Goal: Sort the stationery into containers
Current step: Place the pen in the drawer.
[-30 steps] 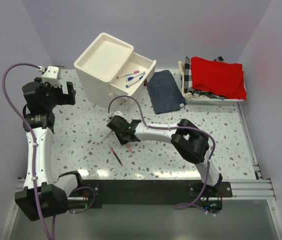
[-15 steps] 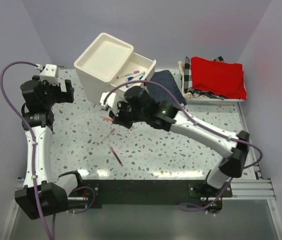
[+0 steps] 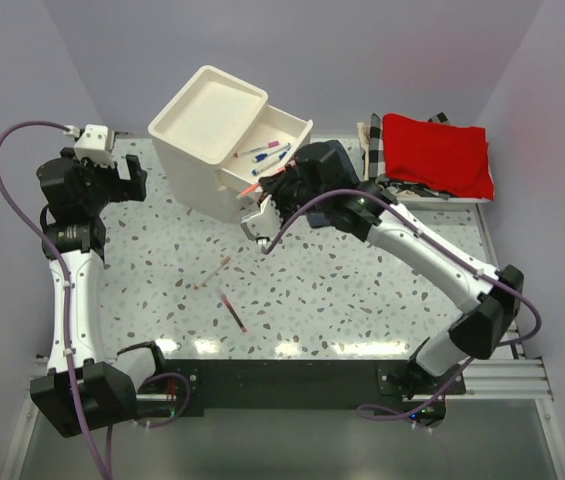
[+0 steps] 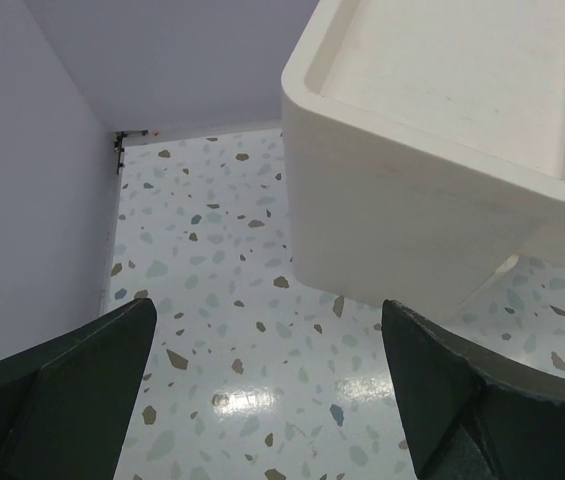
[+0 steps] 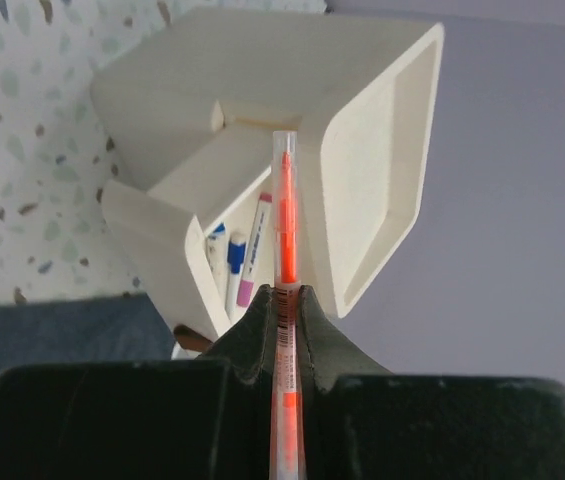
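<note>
The right hand (image 5: pixel 284 295) is clenching a thin red pen (image 5: pixel 284 215) between its fingers. The pen is pointing ahead at the open top drawer (image 5: pixel 157 225) of the cream drawer unit (image 3: pixel 207 125), just in front of the hand. Blue-capped and pink-capped pens (image 5: pixel 245 255) are lying in that drawer. The left hand (image 4: pixel 267 310) is hanging released and empty, with the unit ahead to its right. A pink pen (image 3: pixel 212 271) and a dark red pen (image 3: pixel 231 309) are lying on the desk (image 3: pixel 362 300), to the left of the right hand.

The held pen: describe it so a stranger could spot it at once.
At the table's back stands a cream drawer unit. By its open drawer, the right end effector grips a clear pen with a red core. Only it is held; other pens lie in the drawer or on the table.
</note>
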Robot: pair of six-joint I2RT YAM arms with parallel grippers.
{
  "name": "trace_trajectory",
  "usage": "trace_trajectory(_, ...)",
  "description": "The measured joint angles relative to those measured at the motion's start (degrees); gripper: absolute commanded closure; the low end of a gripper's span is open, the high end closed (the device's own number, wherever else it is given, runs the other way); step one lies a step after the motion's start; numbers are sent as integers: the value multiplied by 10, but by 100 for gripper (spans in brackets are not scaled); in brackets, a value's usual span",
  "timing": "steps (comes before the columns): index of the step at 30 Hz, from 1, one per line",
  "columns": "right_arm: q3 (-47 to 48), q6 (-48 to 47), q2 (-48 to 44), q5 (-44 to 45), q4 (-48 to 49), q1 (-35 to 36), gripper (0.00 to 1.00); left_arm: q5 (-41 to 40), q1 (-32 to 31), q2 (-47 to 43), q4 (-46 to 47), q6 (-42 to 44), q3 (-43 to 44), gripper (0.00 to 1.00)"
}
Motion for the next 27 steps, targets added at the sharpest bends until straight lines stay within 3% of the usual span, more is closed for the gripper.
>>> trace_trajectory(6,83,-129,107,-5,-13,-73,100,13,0,0,0,-14,0,0)
trace_trajectory(14,139,-200,165,-17,12,-115,100,23,0,-1,0,-24,0,0)
trace_trajectory(16,139,-206,177,-23,20,-115,79,24,0,-2,-1,-24,0,0)
trace_trajectory(17,138,-208,182,-25,26,-115,55,24,0,-3,-2,-24,0,0)
trace_trajectory(19,125,-204,189,-33,58,-115,34,24,0,-4,-2,-24,0,0)
trace_trajectory(22,95,-196,189,-36,113,-115,22,24,0,-7,-3,-24,0,0)
trace_trajectory(27,74,-166,187,-34,188,-115,21,24,0,-13,-8,-24,0,0)
